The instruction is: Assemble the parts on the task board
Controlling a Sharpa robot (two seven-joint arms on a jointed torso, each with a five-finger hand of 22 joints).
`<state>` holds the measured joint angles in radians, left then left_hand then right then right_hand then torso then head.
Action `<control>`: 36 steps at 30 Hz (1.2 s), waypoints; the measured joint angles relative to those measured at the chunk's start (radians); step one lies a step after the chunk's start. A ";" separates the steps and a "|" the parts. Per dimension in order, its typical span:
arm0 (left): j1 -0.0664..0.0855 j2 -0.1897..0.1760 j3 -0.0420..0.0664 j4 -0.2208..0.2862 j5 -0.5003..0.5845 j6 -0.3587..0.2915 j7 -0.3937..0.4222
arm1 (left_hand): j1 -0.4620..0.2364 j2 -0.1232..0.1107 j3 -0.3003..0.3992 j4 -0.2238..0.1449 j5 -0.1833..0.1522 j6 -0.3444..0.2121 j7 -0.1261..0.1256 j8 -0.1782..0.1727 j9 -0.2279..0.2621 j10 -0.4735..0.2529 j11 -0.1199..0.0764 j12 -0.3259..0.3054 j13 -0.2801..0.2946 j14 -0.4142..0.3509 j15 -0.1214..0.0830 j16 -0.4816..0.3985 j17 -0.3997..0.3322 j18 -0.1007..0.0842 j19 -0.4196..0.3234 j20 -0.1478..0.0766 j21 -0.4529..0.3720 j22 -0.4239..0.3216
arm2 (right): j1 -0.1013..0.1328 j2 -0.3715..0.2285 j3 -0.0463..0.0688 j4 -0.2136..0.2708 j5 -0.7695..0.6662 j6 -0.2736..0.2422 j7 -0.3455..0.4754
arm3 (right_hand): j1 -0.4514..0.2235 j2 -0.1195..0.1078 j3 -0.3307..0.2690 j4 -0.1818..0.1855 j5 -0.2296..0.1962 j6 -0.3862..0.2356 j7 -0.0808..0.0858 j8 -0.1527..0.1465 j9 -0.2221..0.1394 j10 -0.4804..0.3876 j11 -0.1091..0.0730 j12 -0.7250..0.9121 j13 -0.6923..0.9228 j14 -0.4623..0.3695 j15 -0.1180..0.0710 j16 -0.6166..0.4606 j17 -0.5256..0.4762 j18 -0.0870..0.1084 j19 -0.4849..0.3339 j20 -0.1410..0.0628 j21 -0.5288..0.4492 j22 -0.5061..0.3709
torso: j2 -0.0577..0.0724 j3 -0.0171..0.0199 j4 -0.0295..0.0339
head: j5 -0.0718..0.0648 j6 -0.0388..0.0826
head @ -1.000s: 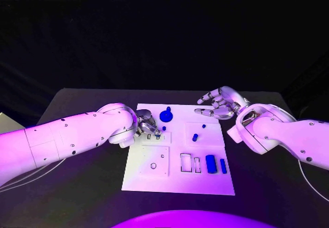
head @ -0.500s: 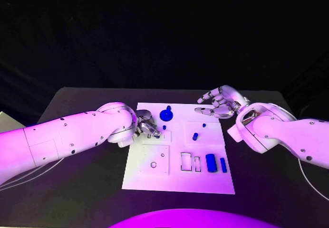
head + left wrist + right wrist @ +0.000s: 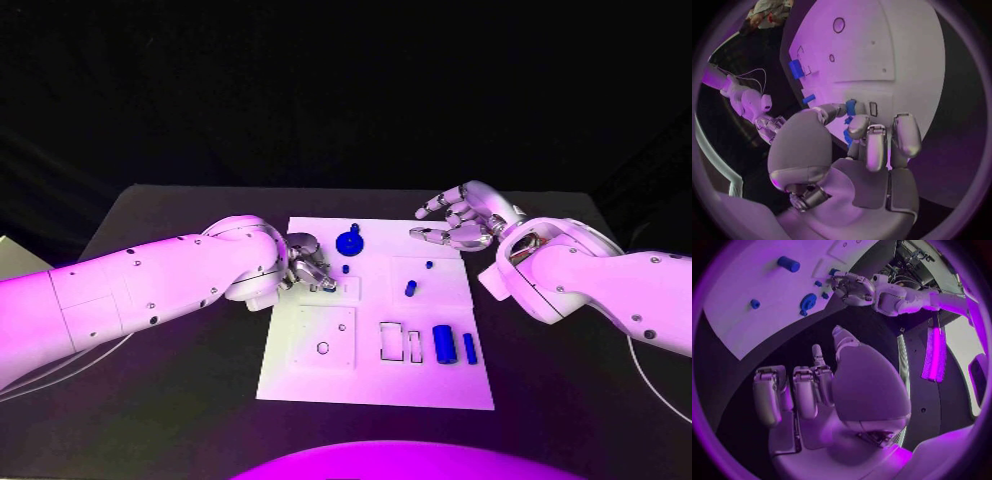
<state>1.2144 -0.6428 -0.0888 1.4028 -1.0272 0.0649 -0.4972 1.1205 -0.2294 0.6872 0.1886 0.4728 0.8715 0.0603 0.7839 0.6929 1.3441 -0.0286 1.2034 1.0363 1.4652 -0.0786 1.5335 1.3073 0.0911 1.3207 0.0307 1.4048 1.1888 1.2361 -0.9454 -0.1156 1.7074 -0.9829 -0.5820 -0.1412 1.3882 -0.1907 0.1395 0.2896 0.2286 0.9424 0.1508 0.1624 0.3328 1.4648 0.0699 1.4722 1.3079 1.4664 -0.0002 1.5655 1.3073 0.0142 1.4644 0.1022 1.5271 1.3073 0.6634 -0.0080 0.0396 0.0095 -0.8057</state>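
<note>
Black surface [image 3: 173, 210] carries your white board [image 3: 378, 380] at its middle, with both hands at the board's far half. Your left hand [image 3: 309, 264] sits over the board's left edge, and its fingers [image 3: 856, 125] are curled in around a small blue part [image 3: 851, 107] just above the board. The left wrist view shows blue between thumb and fingertips, so you hold it in a light pinch, close to a small slot [image 3: 873, 108].

Your right hand [image 3: 462, 220] hovers off the board's far right corner, its fingers apart and carrying nothing.

Loose parts lie on the board: a round knob [image 3: 349, 241] near the far edge, a short peg [image 3: 410, 289] in the middle, and a thick cylinder [image 3: 444, 344] beside a thin bar [image 3: 470, 348] nearer you.

Your main risk is the pinch itself. So small a part, held only at the tips, may twist or slip as you lower it, then jam askew at the slot's lip. Your own fingers hide the slot from above, so misalignment may go unnoticed. Pressing down hard could also shove the board sideways and scatter the loose parts.
</note>
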 measured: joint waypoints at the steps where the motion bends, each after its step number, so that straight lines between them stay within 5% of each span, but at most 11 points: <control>1: 0.000 0.000 0.000 -0.001 0.000 0.001 0.000 | 0.000 0.000 0.000 0.000 0.000 0.000 0.000 0.000 0.000 0.000 0.000 0.000 0.000 0.000 0.000 0.000 0.000 0.000 0.000 0.000 0.000 0.000 | 0.000 0.000 0.000 0.000 0.000 0.000 0.000 | 0.000 0.000 0.000 0.000 0.000 0.000 0.000 0.000 0.000 0.000 0.000 0.000 0.000 0.000 0.000 0.000 0.000 0.000 0.000 0.000 0.000 0.000 | 0.000 0.0001 0.0001 | 0.000 0.000; 21: 0.006 0.019 0.004 -0.027 0.000 0.051 -0.002 | -0.012 -0.004 0.000 0.000 0.006 0.014 -0.007 0.000 0.000 0.009 -0.002 0.008 0.012 0.000 0.000 0.000 0.001 0.000 0.000 0.000 0.000 0.002 | 0.000 0.002 0.000 -0.002 0.000 0.000 0.000 | 0.000 0.000 0.000 0.000 0.006 0.000 0.000 0.004 0.000 0.000 0.000 0.000 0.000 0.000 0.000 0.000 0.001 0.000 0.000 0.000 0.000 0.001 | 0.001 0.0008 0.0000 | -0.004 -0.009; 36: 0.008 0.035 0.004 -0.048 0.002 0.067 -0.003 | -0.047 0.029 -0.004 -0.004 0.003 0.032 -0.011 0.000 0.002 0.039 -0.014 0.034 0.051 0.000 -0.007 0.004 0.001 0.000 0.014 -0.007 0.012 0.031 | -0.001 0.001 0.000 -0.002 0.000 0.000 -0.001 | 0.000 0.000 0.000 0.000 0.006 0.000 0.000 0.004 0.000 0.000 0.000 0.000 0.000 0.000 0.000 0.000 0.000 0.000 0.000 0.000 0.000 0.001 | 0.000 0.0012 -0.0007 | -0.005 -0.009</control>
<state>1.2219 -0.6075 -0.0845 1.3551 -1.0251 0.1315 -0.5003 1.0737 -0.2006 0.6830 0.1844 0.4756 0.9034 0.0497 0.7842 0.6944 1.3836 -0.0427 1.2374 1.0874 1.4651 -0.0859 1.5374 1.3078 0.0911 1.3351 0.0234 1.4173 1.2199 1.2356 -0.9443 -0.1158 1.7052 -0.9828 -0.5817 -0.1421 1.3882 -0.1907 0.1395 0.2896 0.2346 0.9424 0.1508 0.1663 0.3327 1.4649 0.0699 1.4722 1.3075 1.4664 -0.0002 1.5655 1.3078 0.0142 1.4644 0.1022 1.5271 1.3078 0.6634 -0.0067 0.0389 0.0046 -0.8152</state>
